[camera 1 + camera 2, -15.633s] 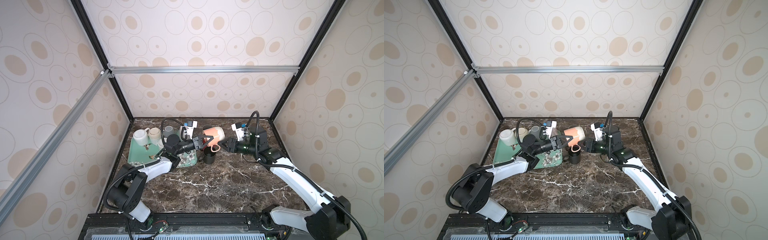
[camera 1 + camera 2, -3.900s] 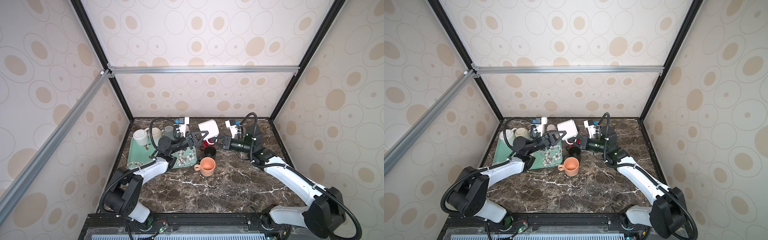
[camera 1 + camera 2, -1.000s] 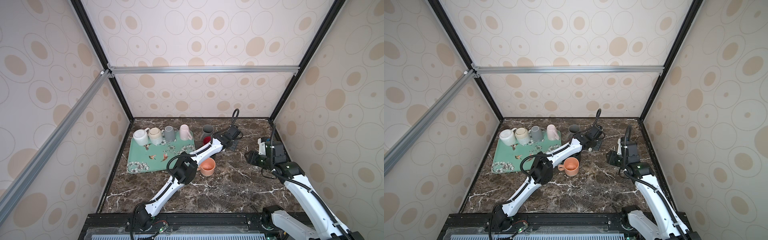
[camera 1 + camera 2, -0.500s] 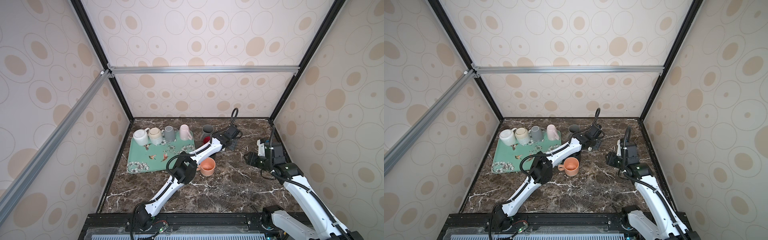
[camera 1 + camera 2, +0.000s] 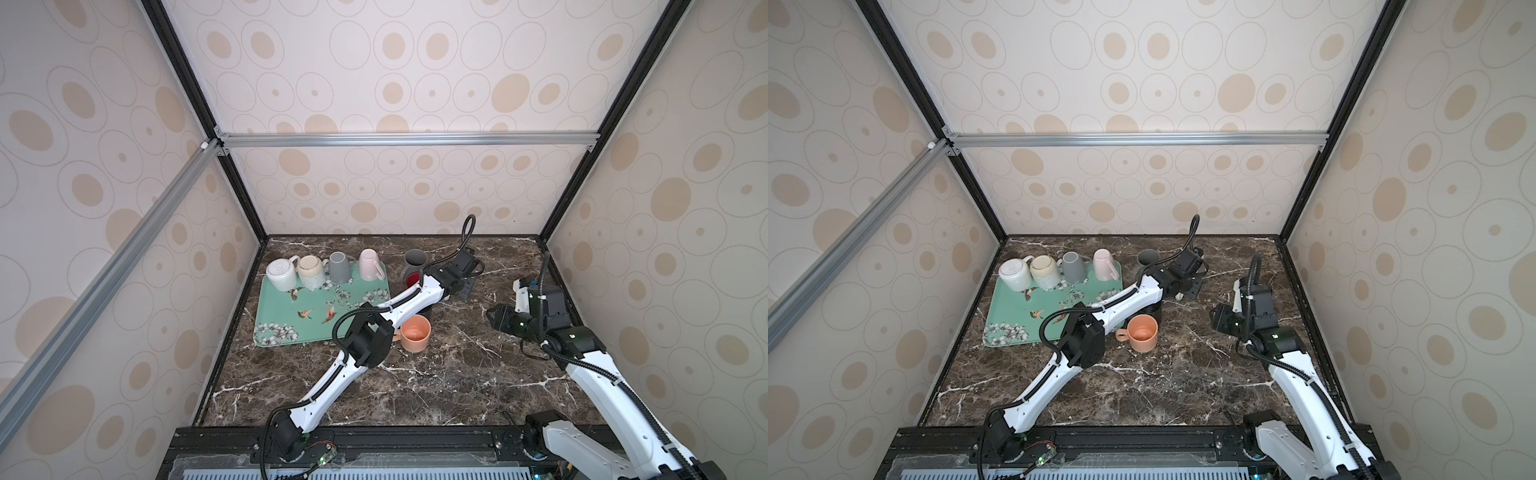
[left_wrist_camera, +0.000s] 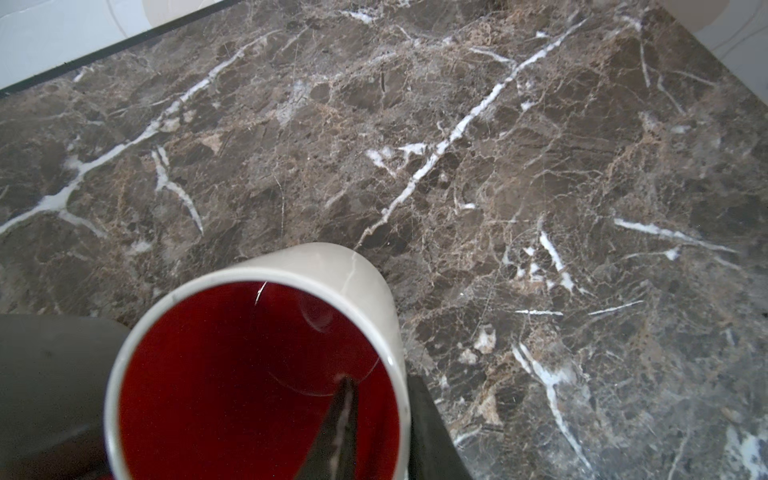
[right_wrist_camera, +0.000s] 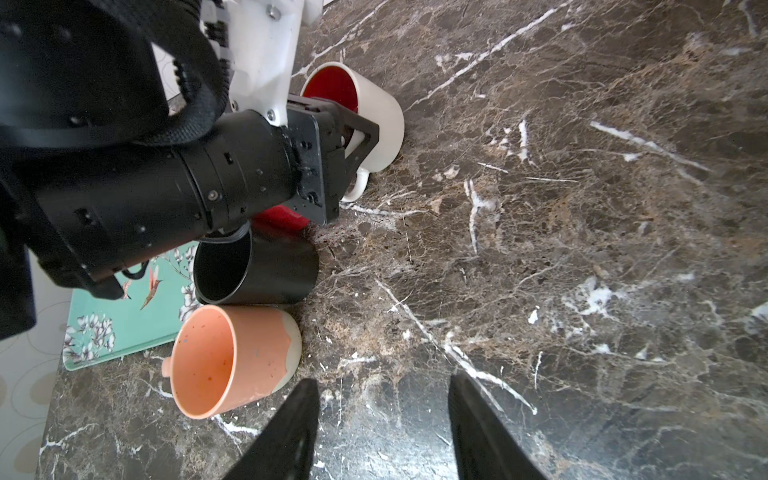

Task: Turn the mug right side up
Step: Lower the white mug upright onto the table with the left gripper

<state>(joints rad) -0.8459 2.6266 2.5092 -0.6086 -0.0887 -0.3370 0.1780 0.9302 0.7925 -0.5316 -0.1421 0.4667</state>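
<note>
The mug (image 6: 332, 266) is white outside and red inside. It stands upright on the marble at the back, its mouth up, its handle (image 7: 357, 187) to one side. My left gripper (image 6: 380, 380) reaches across the middle and straddles the mug's rim. One finger (image 6: 343, 415) is inside, clear of the wall, and the other is outside. In both top views the left gripper (image 5: 463, 286) (image 5: 1187, 286) covers the mug. My right gripper (image 7: 384, 382) is open and empty, low over bare marble to the right (image 5: 494, 318).
An orange mug (image 5: 414, 332), a black mug (image 7: 257, 266), a red mug (image 5: 412, 279) and a grey mug (image 5: 415, 259) stand upright left of the white one. A teal tray (image 5: 291, 316) at the back left carries several upside-down mugs.
A few seconds ago both grippers held the white mug in the air; now it stands on the table. Over the last second the left jaws have parted a little, and the right arm barely moved.
</note>
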